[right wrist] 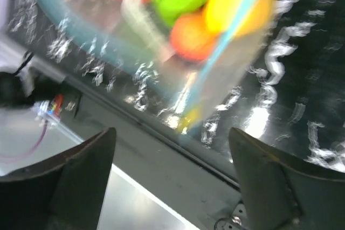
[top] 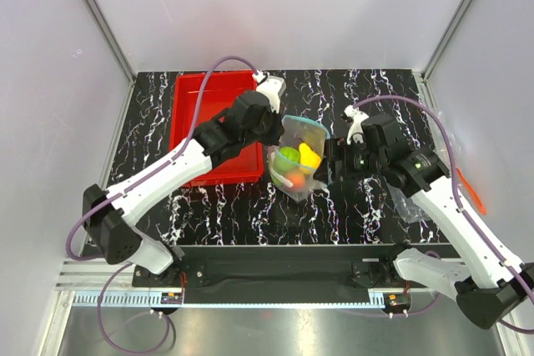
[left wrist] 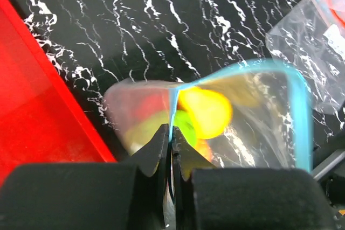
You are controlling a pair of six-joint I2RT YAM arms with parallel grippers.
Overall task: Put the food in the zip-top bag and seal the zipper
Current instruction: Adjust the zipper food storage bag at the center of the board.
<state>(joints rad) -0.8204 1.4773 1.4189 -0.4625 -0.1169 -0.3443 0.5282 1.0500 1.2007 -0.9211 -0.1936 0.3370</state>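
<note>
On the left: reaches from the near-left base diagonally up and to the right, white forearm leading to a black wrist over mid-table. Clamps the left gripper (left wrist: 171, 136) tight, fingers (left wrist: 156, 152) pressed flat together on the mouth edge of the zip-top bag (left wrist: 259, 106).

On the right: rises from the near-right base, leans up and to the left, and bends at the wrist to face the other arm. Points the right gripper (right wrist: 171, 133) leftward at close quarters, jaws spread wide, fingers (right wrist: 89, 157) well apart and gripping nothing.
</note>
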